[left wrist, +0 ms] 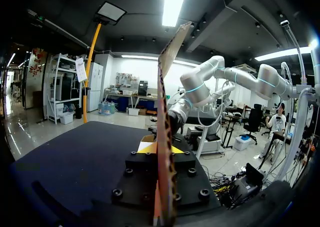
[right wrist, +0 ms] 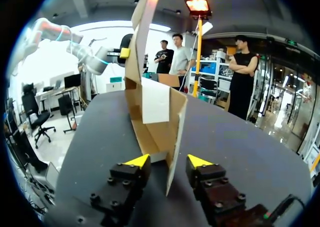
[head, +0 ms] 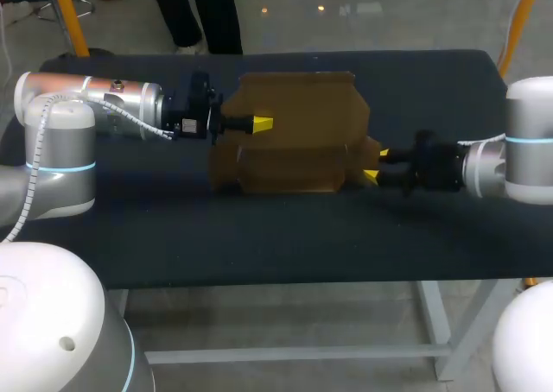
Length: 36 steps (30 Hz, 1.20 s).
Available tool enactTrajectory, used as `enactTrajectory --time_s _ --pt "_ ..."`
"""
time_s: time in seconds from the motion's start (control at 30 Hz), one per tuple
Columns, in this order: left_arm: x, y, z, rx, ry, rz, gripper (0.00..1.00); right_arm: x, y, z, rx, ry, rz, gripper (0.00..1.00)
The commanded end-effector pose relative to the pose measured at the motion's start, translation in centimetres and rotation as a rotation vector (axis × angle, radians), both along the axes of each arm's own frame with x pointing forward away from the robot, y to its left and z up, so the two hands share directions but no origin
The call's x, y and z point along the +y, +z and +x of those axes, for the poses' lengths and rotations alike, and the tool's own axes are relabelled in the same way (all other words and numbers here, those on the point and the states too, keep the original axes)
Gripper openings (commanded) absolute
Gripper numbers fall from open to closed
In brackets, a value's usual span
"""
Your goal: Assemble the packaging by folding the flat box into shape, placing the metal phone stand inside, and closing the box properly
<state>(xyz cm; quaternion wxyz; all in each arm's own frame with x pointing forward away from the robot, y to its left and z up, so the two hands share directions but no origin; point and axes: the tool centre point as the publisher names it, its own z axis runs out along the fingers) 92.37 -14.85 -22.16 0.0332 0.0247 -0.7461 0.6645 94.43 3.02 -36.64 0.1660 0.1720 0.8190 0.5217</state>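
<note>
A flat brown cardboard box stands partly raised over the middle of the dark table. My left gripper comes in from the left and is shut on the box's upper left panel. In the left wrist view the cardboard runs edge-on between that gripper's yellow tips. My right gripper is at the box's lower right corner. Its fingers stand apart around a hanging flap without pinching it, so the right gripper is open. No metal phone stand is in view.
The black tabletop extends in front of the box to its near edge and behind it to the far edge. My right arm shows beyond the cardboard in the left wrist view.
</note>
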Motion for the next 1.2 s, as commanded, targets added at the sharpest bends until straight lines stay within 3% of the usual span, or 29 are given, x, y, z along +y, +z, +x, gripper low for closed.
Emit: enactTrajectory --time_s 0.03,0.2,0.33,0.37,1.2 --pt "-0.1 -0.3 0.1 0.001 -0.005 -0.001 0.0 0.4 -0.3 0.6 0.004 0.001 0.001 0.48" --pt "-0.1 -0.3 0.1 0.001 -0.005 -0.001 0.0 0.6 -0.3 0.7 0.004 -0.004 0.004 0.35" --pt "-0.1 -0.3 0.1 0.001 -0.005 -0.001 0.0 0.8 -0.3 0.6 0.003 -0.009 0.008 0.03" --pt "-0.1 -0.3 0.1 0.001 -0.005 -0.001 0.0 0.8 -0.3 0.6 0.004 -0.011 0.009 0.0" --pt "-0.1 -0.3 0.1 0.001 -0.005 -0.001 0.0 2.5 -0.5 -0.2 0.022 -0.1 0.015 0.01"
